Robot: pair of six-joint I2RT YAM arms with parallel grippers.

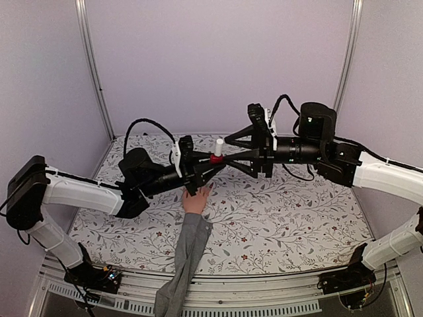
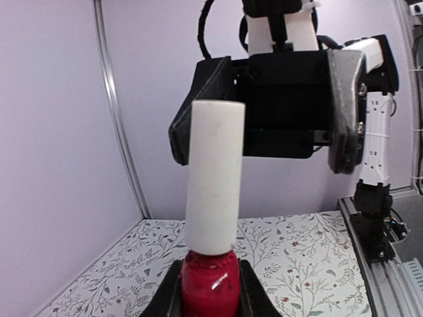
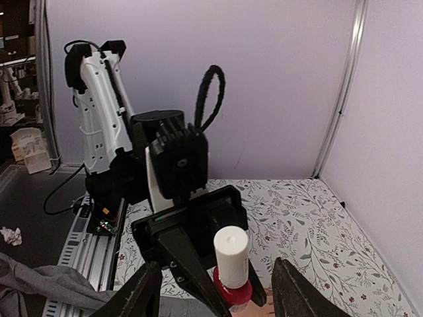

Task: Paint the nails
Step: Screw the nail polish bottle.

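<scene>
left pincer [image 1: 212, 162]: yours is clamped tight on the red glass of the polish bottle [image 1: 216, 159], one finger on each side. It holds the bottle upright, up off the flowered tabletop [image 1: 284, 218]. That arm comes in from 9 o'clock in the top view.
right pincer [image 1: 226, 150]: it's roughly half open and gripping nothing. It comes in from 3 o'clock and the fingers [image 3: 151, 287] sit either side of the white cap [image 3: 231, 254]. You can see daylight on both sides in the right wrist view.
white cap: it's on the bottle, pointing straight up at 12 o'clock in the left wrist view, with your right pincer's fingers behind it.
dummy hand [image 1: 196, 200]: it lies flat on the tabletop right at 6 o'clock of the bottle, fingers spread toward 12. The grey sleeve [image 1: 188, 257] trails off toward 6–7 o'clock and hangs over the near edge.
nails [image 1: 204, 190]: they're at the fingertips, just below the left pincer in the top view. They're too tiny in any view to tell you whether there's polish on them, sorry.
</scene>
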